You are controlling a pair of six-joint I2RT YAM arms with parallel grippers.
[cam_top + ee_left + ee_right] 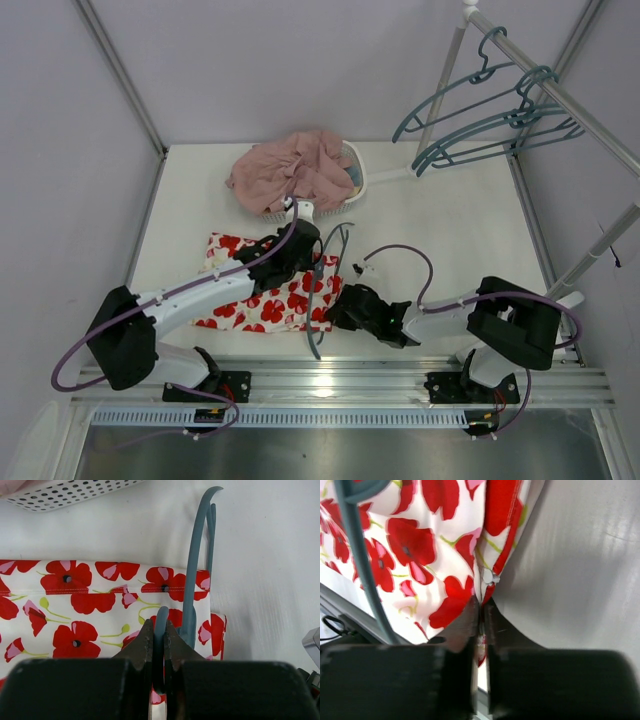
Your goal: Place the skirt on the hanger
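Observation:
The skirt (265,300), white with red poppies, lies flat on the table in front of the arms. A teal-grey hanger (327,285) stands over its right end. My left gripper (305,243) is shut on the hanger's hook; in the left wrist view the fingers (145,642) pinch the hook above the skirt (80,605). My right gripper (338,310) is shut on the skirt's right edge; in the right wrist view the cloth (420,545) is pinched at the fingertips (472,617), with the hanger's arm (362,565) crossing at left.
A white perforated basket (352,190) holding a dusty-pink garment (290,170) stands at the back, its edge showing in the left wrist view (65,492). Several more teal hangers (490,115) hang from a rail (560,95) at the back right. Frame posts stand along both sides.

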